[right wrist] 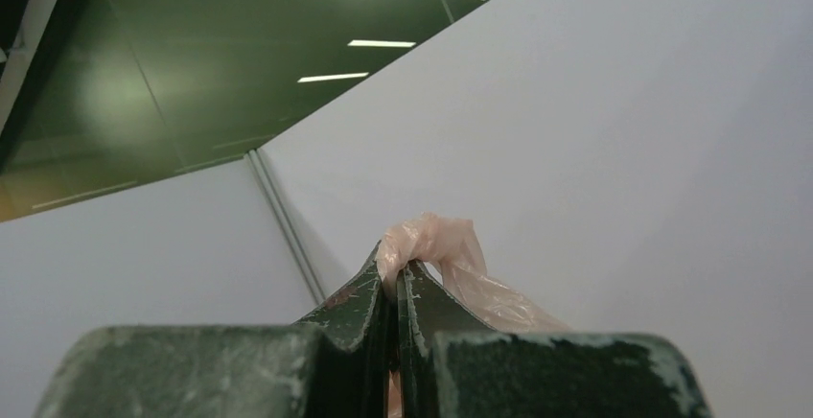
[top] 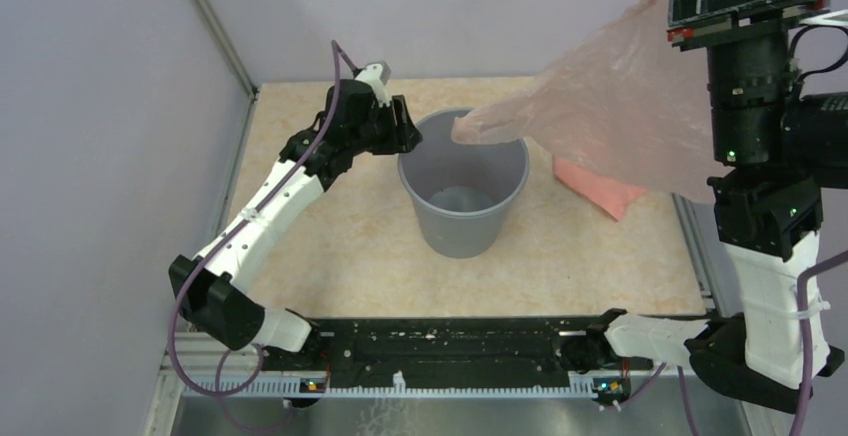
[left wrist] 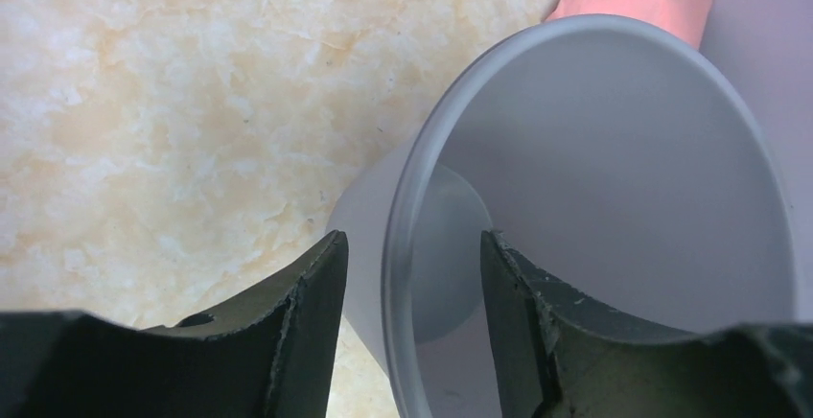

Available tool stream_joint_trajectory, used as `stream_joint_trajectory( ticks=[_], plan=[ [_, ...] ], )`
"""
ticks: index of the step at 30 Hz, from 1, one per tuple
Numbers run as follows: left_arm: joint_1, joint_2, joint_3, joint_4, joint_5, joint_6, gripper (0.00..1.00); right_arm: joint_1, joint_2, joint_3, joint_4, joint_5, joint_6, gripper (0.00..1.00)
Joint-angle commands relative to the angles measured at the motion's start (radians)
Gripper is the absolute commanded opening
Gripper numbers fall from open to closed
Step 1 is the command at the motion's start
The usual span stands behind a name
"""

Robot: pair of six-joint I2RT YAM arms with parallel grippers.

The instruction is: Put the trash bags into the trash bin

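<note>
Top external view gives us the thin, crinkly, translucent pale pink plastic trash bag point(top: 620, 116) hanging in the air above and to the right of the plain grey round plastic trash bin point(top: 462, 231). Its lower corner droops over the bin's far rim, and we cannot tell whether it touches. We judge the film nearly weightless, limp and slippery, prone to billow, cling and snag on the rim. A gathered tuft makes the best hold, since a flat sheet would slide out. Seen from its wrist camera, the right gripper point(right wrist: 391, 274) has just such a hold, with its jaws pressed tight on a bunched top edge and the rest trailing below. The left gripper point(left wrist: 412, 245) has its jaws partly apart astride the bin's left rim, one finger outside the wall and one inside, neither plainly pressing it. No bag lies between them. An opaque salmon-pink folded bundle point(top: 600, 188) lies on the marbled table point(top: 300, 136) just right of the bin.
</note>
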Motion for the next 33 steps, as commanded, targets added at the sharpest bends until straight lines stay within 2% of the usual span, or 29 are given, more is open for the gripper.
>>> stream_joint_trajectory(
  ticks=[1, 8, 12, 14, 17, 21, 28, 33],
  plan=[
    [-0.002, -0.074, 0.045, 0.065, 0.031, 0.031, 0.62, 0.002, 0.01, 0.023, 0.044, -0.045, 0.003, 0.0],
    [-0.002, -0.246, 0.02, 0.122, 0.141, 0.206, 0.67, 0.003, 0.009, 0.01, 0.049, -0.05, -0.016, 0.0],
    [-0.001, -0.35, 0.002, 0.147, 0.267, 0.308, 0.69, 0.002, 0.02, 0.039, 0.034, -0.064, -0.025, 0.0],
    [-0.002, -0.394, -0.004, 0.178, 0.364, 0.33, 0.71, 0.002, 0.032, 0.053, 0.028, -0.075, -0.024, 0.0],
    [-0.002, -0.43, 0.002, 0.21, 0.438, 0.35, 0.76, 0.003, 0.046, 0.071, 0.013, -0.097, -0.015, 0.0],
    [-0.002, -0.421, 0.037, 0.217, 0.447, 0.374, 0.81, 0.002, 0.054, 0.075, 0.002, -0.117, 0.0, 0.0],
    [-0.002, -0.344, 0.134, 0.238, 0.373, 0.379, 0.86, 0.003, 0.07, 0.096, -0.02, -0.138, 0.007, 0.0],
    [-0.002, -0.312, 0.176, 0.283, 0.412, 0.352, 0.89, 0.003, 0.093, 0.115, -0.053, -0.15, 0.006, 0.0]
  ],
)
